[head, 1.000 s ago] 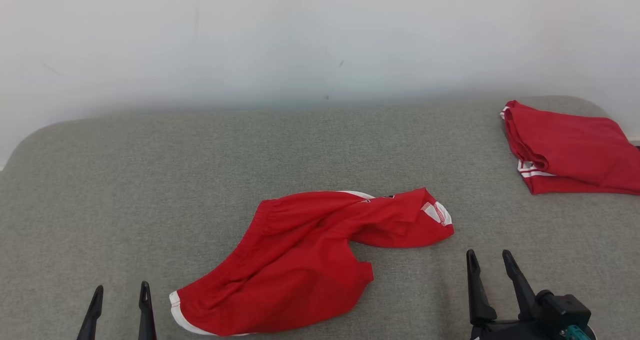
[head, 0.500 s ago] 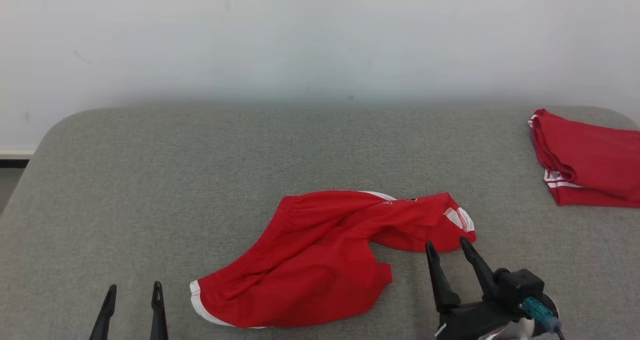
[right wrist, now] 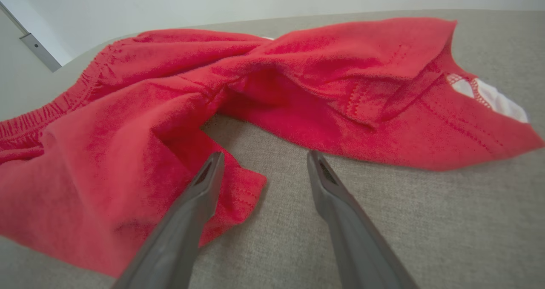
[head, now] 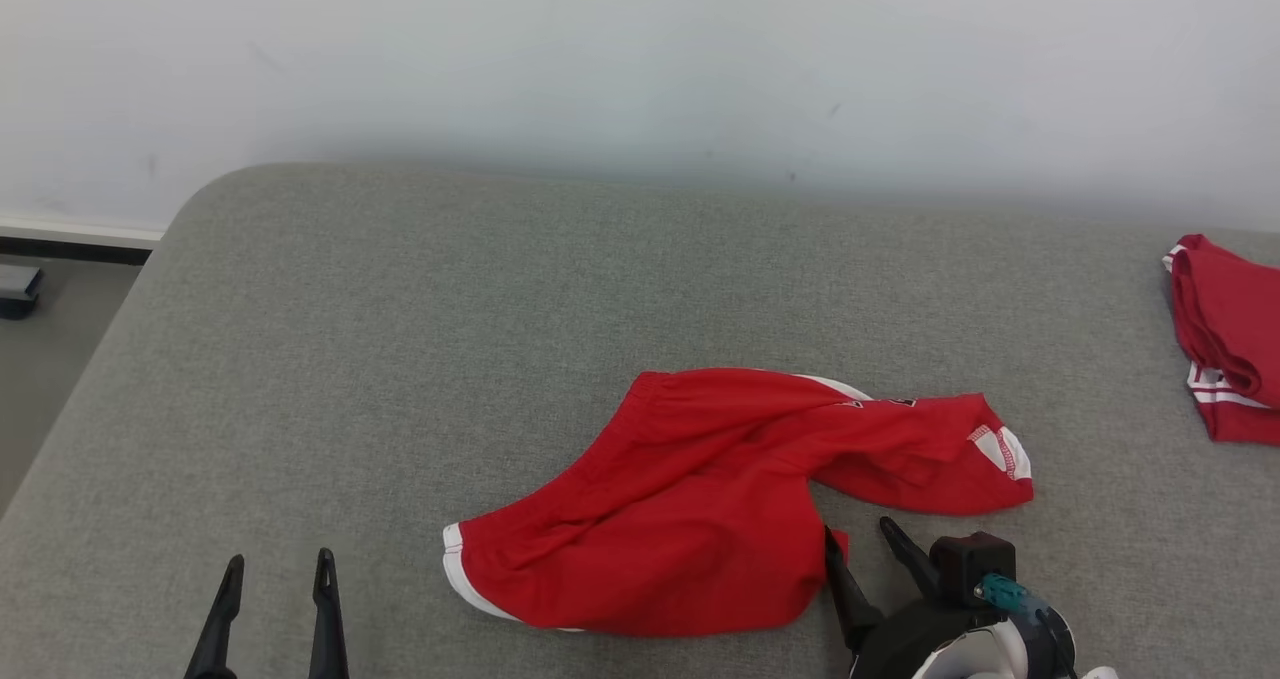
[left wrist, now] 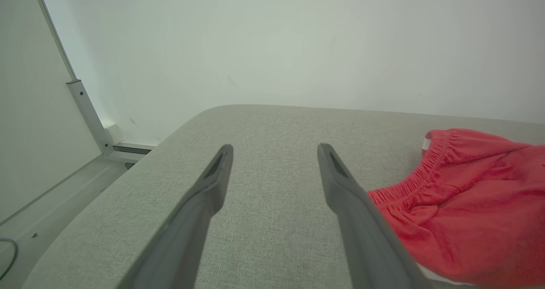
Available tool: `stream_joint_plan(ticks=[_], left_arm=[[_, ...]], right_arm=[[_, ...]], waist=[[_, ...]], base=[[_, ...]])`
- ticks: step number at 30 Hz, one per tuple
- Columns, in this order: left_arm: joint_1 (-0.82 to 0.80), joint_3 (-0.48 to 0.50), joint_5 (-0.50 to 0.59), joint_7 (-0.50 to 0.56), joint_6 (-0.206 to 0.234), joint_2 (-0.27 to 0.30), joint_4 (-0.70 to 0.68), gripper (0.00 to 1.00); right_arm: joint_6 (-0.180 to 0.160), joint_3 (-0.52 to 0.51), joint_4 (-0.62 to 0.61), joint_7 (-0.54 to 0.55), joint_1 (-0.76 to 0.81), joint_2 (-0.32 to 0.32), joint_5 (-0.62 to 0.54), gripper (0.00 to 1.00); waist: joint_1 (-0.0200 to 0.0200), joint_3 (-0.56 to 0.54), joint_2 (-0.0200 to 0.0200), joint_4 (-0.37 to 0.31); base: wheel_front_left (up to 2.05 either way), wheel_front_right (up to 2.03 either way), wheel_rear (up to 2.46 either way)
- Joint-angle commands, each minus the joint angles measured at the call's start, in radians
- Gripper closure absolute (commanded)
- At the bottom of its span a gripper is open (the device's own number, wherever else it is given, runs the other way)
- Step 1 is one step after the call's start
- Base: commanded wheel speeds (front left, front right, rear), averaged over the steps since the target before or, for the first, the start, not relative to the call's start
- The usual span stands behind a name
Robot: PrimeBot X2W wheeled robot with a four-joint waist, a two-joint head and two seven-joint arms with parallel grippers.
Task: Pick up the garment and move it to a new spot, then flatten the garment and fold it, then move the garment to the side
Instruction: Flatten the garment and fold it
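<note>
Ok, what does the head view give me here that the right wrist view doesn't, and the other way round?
Head view adds: the open left gripper over the bare grey fabric surface, apart from the cloth, and a folded red garment at the far right edge.
Right wrist view adds: close detail of the crumpled red garment, with its small hem flap lying just beside the open right gripper, and bare fabric between the fingertips.
Both: the crumpled red garment, the right gripper at its near edge, the grey surface and the white wall.
</note>
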Motion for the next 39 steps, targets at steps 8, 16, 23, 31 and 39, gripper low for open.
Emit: stream_joint_plan(ticks=[8, 16, 23, 31, 39], left_arm=[[-0.014, 0.019, -0.001, -0.003, -0.002, -0.007, 0.007, 0.00], [-0.007, 0.030, -0.005, -0.003, -0.001, -0.010, 0.007, 0.00], [0.008, 0.033, -0.017, -0.003, 0.008, -0.014, -0.001, 0.00], [0.005, 0.018, -0.026, -0.003, 0.009, -0.015, 0.001, 0.00], [0.001, 0.014, -0.034, -0.003, 0.011, -0.016, 0.003, 0.00]], right_arm=[[-0.003, 0.059, 0.149, -0.006, -0.043, 0.024, 0.059, 1.00], [-0.003, 0.045, 0.096, -0.044, -0.070, -0.022, 0.118, 1.00], [-0.003, -0.082, -0.163, -0.045, 0.053, -0.056, 0.095, 1.00], [-0.003, -0.193, -0.359, -0.035, 0.232, -0.047, 0.104, 1.00], [-0.003, -0.290, -0.549, 0.063, 0.382, -0.001, 0.080, 0.00]], waist=[[-0.0001, 0.013, 0.0000, 0.014], [-0.0001, 0.015, 0.0000, -0.031], [-0.0001, 0.015, 0.0000, -0.090], [-0.0001, 0.015, 0.0000, -0.135], [-0.0001, 0.015, 0.0000, -0.159]], base=[[0.00, 0.00, 0.00], [0.00, 0.00, 0.00], [0.00, 0.00, 0.00], [0.00, 0.00, 0.00], [0.00, 0.00, 0.00]])
